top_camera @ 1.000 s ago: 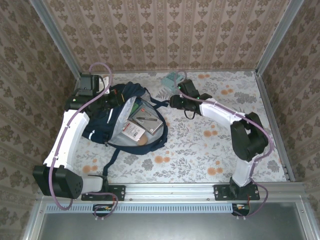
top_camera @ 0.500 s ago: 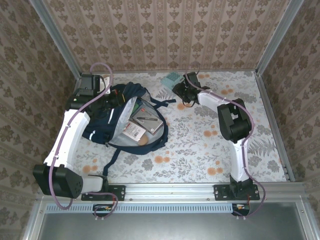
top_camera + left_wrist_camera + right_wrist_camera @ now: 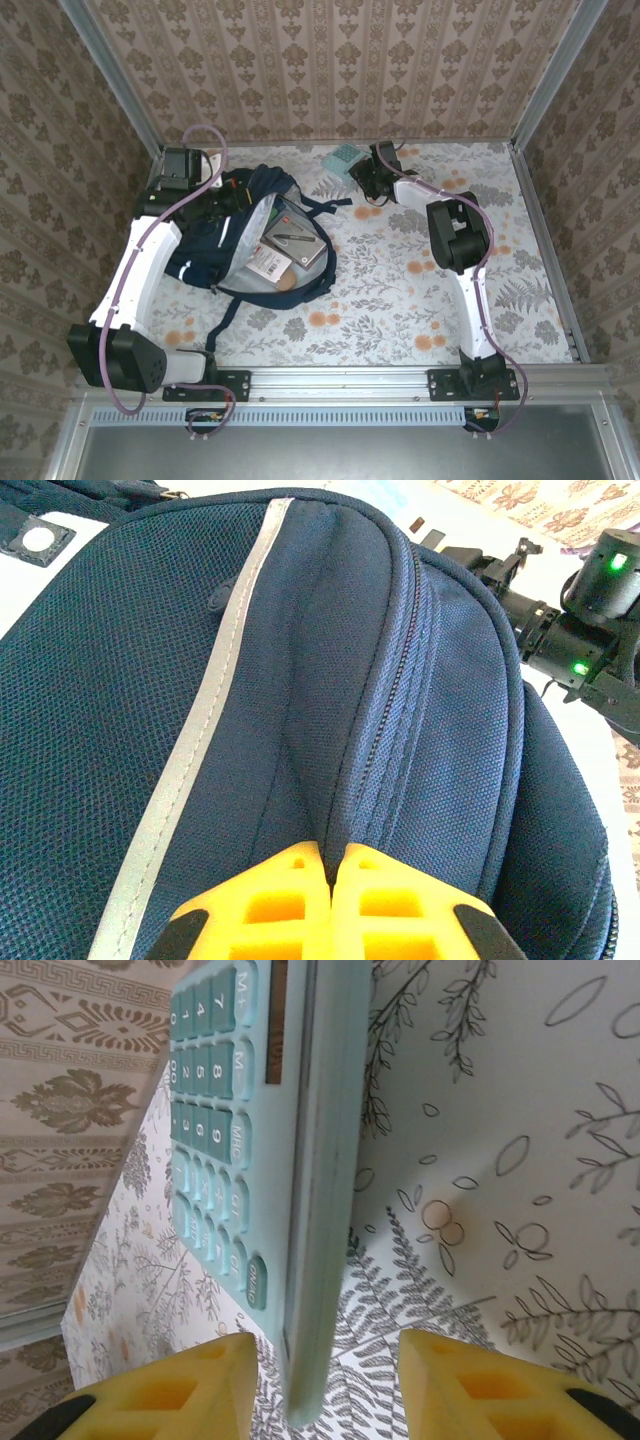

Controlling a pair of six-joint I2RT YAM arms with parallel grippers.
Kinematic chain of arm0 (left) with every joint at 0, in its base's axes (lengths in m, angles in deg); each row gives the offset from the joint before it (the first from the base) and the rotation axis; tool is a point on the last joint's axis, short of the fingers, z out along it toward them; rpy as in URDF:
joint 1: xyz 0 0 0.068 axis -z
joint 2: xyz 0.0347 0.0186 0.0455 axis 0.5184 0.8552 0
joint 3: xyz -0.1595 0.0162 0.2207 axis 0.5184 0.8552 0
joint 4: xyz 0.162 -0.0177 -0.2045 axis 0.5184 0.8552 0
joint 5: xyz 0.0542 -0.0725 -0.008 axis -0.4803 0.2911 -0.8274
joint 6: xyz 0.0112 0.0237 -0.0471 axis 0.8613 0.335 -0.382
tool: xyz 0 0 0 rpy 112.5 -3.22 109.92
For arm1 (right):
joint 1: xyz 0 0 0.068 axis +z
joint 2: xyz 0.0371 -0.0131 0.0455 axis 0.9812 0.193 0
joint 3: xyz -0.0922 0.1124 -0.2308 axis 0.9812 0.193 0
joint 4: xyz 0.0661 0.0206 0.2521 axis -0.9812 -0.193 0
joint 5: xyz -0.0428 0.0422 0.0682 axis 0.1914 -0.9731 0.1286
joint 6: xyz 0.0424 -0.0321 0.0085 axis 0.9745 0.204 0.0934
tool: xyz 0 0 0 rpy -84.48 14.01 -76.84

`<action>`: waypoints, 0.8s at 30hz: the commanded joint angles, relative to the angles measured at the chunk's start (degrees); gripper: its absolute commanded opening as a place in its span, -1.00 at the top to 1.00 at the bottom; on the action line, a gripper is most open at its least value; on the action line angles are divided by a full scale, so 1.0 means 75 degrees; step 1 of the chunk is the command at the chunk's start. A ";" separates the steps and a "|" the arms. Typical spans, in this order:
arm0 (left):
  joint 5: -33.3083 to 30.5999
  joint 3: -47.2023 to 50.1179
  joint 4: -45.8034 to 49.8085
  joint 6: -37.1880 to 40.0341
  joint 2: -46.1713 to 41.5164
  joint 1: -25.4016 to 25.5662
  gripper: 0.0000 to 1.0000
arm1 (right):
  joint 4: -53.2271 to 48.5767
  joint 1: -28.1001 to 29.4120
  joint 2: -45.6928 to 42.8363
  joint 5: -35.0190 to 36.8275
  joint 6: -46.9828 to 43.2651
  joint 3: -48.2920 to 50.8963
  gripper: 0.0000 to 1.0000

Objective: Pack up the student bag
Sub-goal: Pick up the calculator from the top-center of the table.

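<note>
The student bag [image 3: 215,240] is a navy backpack lying open at the left of the table, its grey lining up, with books [image 3: 290,240] inside. My left gripper [image 3: 222,197] is at its far rim. In the left wrist view, the left gripper [image 3: 330,855] is shut on a fold of the bag's [image 3: 150,680] navy fabric beside the zip. A pale green calculator [image 3: 342,157] lies at the back of the table. My right gripper [image 3: 358,172] is at its right edge. In the right wrist view, the right gripper [image 3: 330,1360] is open, with the calculator's [image 3: 270,1140] edge between the yellow fingers and gaps on both sides.
The floral tablecloth [image 3: 400,290] covers the table. Patterned walls enclose it on three sides, and the back wall [image 3: 340,70] stands close behind the calculator. One of the bag's dark straps [image 3: 225,310] trails toward the near edge, another to the right. My right arm's wrist [image 3: 590,630] shows beyond the bag.
The right arm has stretched toward the back wall and lowered its gripper to the calculator, with the jaws narrowing around its edge. The left arm and bag have not moved.
</note>
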 commanded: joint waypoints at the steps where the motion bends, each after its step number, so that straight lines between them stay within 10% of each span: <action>1: 0.0275 -0.0369 -0.0669 -0.0051 0.0008 0.0049 1.00 | 0.0160 -0.0023 0.0309 -0.0214 0.0226 -0.0334 0.21; 24: 0.0316 -0.0230 -0.0691 -0.0087 -0.0046 0.0013 1.00 | 0.0627 -0.0035 -0.0341 -0.0473 -0.0054 0.0275 0.68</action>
